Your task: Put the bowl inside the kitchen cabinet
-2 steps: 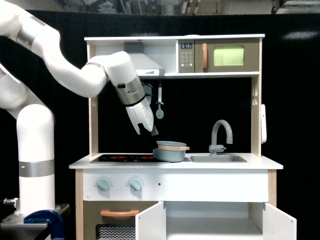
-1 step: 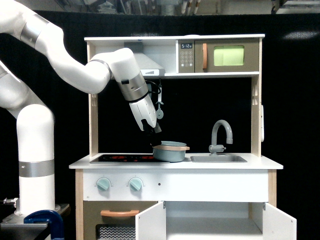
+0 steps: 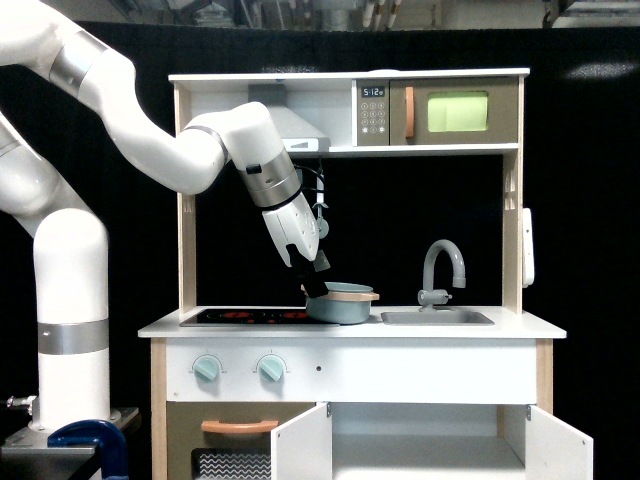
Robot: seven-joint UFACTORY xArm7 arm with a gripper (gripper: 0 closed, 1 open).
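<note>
Reaching down from the exterior view's left, my jaws (image 3: pixel 313 280) sit at the near-left rim of the bowl (image 3: pixel 340 303); from this side I cannot tell how wide they stand or whether they have any of the rim between them. The bowl rests on the counter (image 3: pixel 350 327), at the right end of the hob (image 3: pixel 245 316) and just beside the sink (image 3: pixel 437 317). If I close on the thin rim off-centre, I expect the bowl could tip or slide toward the sink, and a shallow pinch might let it swing and drop on the lift. Further right the tap (image 3: pixel 442 268) stands near enough to clip if I carry wide. Below, the cabinet (image 3: pixel 430 440) has both doors (image 3: pixel 302 444) open, but they jut forward, and a low, hurried path could knock the bowl against a door edge or the counter's front lip.
</note>
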